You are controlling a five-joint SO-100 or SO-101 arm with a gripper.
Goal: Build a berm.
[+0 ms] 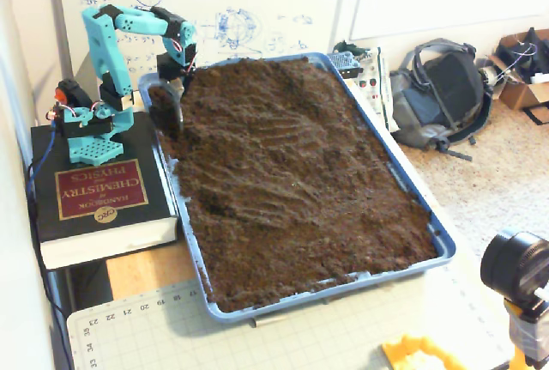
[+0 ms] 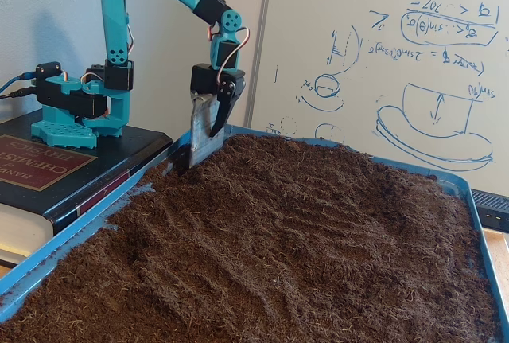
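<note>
No berm visible; soil [image 1: 292, 172] lies raked, roughly flat across blue tray [image 1: 433, 234]. I have gripper [image 2: 199, 148] clamped on flat metal blade [image 2: 200, 124], tip dug in at far corner beside arm base. Risk: blade near tray wall [image 2: 119, 200], steep push could spill soil onto book [image 1: 99, 203] or jam.

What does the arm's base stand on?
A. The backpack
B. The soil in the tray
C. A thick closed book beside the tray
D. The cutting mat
C: the teal base sits on the dark book next to the blue tray, clear of the soil.
</note>
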